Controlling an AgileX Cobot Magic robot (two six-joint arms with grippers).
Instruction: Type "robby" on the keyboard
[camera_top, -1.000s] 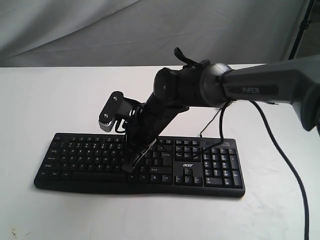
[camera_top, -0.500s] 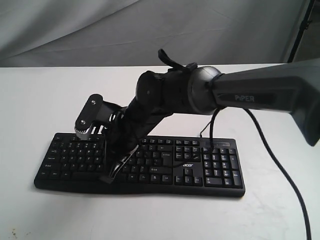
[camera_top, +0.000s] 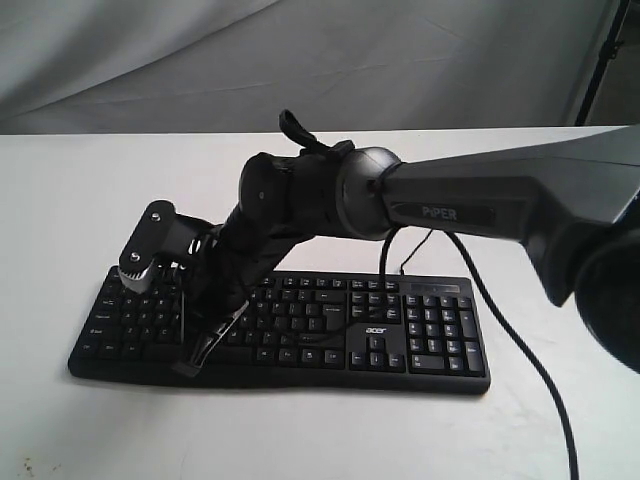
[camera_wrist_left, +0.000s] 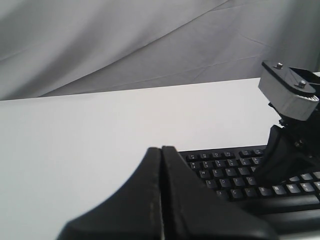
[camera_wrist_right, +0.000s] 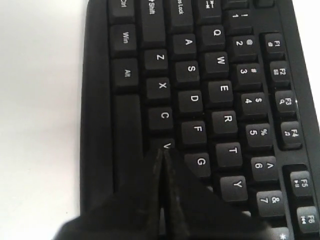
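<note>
The black keyboard (camera_top: 400, 330) lies on the white table, with its "acer" logo near the arrow keys. My right arm reaches across it to its left part. The right gripper (camera_top: 190, 364) is shut with nothing in it and points down at the keyboard's front rows. In the right wrist view the keyboard (camera_wrist_right: 225, 90) fills most of the frame and the right gripper (camera_wrist_right: 162, 151) has its tip at the V key, beside the space bar; whether it touches is unclear. The left gripper (camera_wrist_left: 161, 149) is shut and empty, off the keyboard's (camera_wrist_left: 225, 170) left end; the exterior view does not show it.
The white table (camera_top: 80, 190) is backed by a grey cloth (camera_top: 150, 60). A thick black arm cable (camera_top: 510, 340) hangs over the table right of the keyboard. The right wrist's grey camera housing (camera_top: 150, 245) sits above the keyboard's left keys.
My right arm has swung leftward along the keyboard, carrying the shut gripper from the middle keys to the left letter keys. The keyboard has stayed put.
</note>
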